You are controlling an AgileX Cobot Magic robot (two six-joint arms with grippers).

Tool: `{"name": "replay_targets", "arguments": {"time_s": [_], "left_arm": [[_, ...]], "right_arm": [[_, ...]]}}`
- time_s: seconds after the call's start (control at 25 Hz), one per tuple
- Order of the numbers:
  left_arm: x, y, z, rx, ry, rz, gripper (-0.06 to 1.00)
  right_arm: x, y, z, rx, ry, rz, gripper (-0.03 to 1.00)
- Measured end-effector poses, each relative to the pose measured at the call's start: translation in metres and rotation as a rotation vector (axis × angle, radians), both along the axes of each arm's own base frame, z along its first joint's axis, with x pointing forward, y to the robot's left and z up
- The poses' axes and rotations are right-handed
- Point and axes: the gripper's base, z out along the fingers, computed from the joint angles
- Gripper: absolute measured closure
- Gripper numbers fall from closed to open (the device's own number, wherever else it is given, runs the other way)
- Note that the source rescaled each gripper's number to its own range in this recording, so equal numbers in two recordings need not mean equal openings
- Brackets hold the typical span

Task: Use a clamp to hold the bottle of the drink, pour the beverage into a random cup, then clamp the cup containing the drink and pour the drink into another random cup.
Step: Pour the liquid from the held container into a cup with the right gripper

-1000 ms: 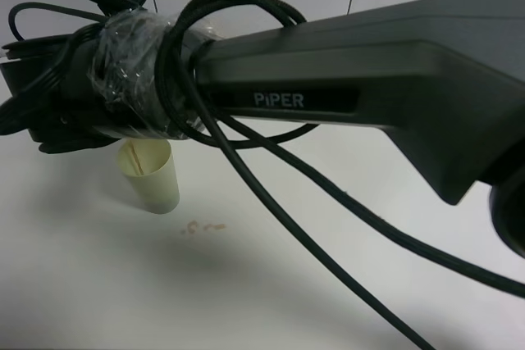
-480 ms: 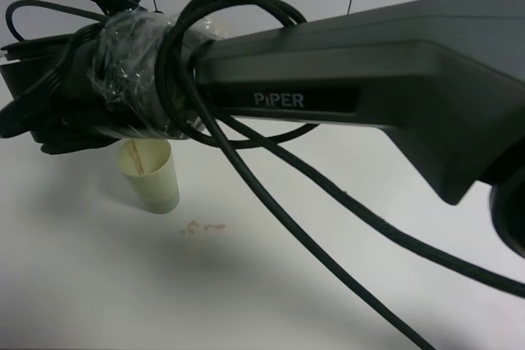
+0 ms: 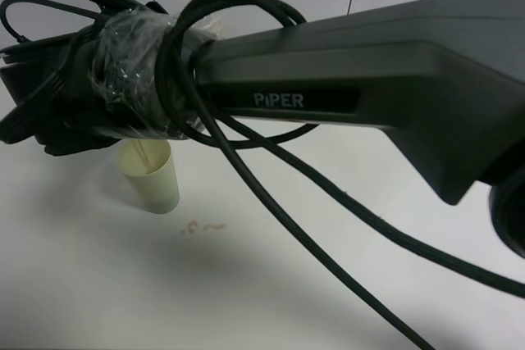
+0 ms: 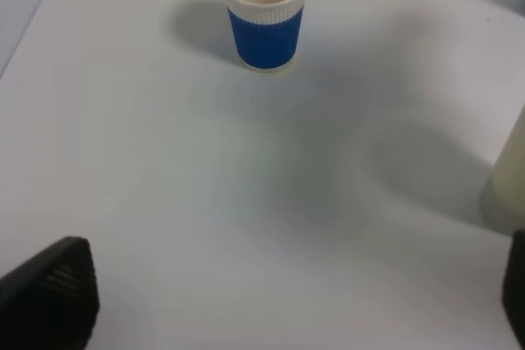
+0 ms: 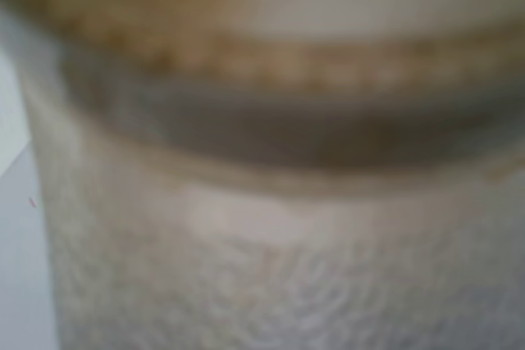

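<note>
R grip: shut on bottle, held over yellow cup | drink falls straight down, cup right under it | L grip: wide, empty, nearer yellow cup, so you prob. grab w/ L | blue cup: upright, farther off

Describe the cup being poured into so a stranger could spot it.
Start at the black PIPER arm crossing the white table. Under its plastic-wrapped end stands a tall pale yellow tumbler, a thin brown stream entering it. Unlike the short blue cup, it is plain.
</note>
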Motion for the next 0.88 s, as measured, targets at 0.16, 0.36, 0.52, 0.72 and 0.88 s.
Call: {"name": "replay_targets", "arguments": {"time_s": [0.16, 0.36, 0.52, 0.72, 0.88], "left_arm": [[0.0, 0.0, 0.0, 0.0, 0.0, 0.0, -0.06], [0.0, 0.0, 0.0, 0.0, 0.0, 0.0, -0.06], [0.0, 0.0, 0.0, 0.0, 0.0, 0.0, -0.06], [0.0, 0.0, 0.0, 0.0, 0.0, 0.0, -0.06], [0.0, 0.0, 0.0, 0.0, 0.0, 0.0, -0.06]], "right_arm": [[0.0, 0.001, 0.001, -0.006, -0.016, 0.008, 0.96], [-0.002, 0.003, 0.003, -0.013, -0.036, 0.023, 0.96], [-0.006, 0.005, 0.004, -0.011, -0.043, 0.032, 0.96], [-0.01, 0.008, 0.004, -0.01, -0.051, 0.044, 0.96], [-0.011, 0.009, 0.005, -0.012, -0.057, 0.051, 0.96]]}}
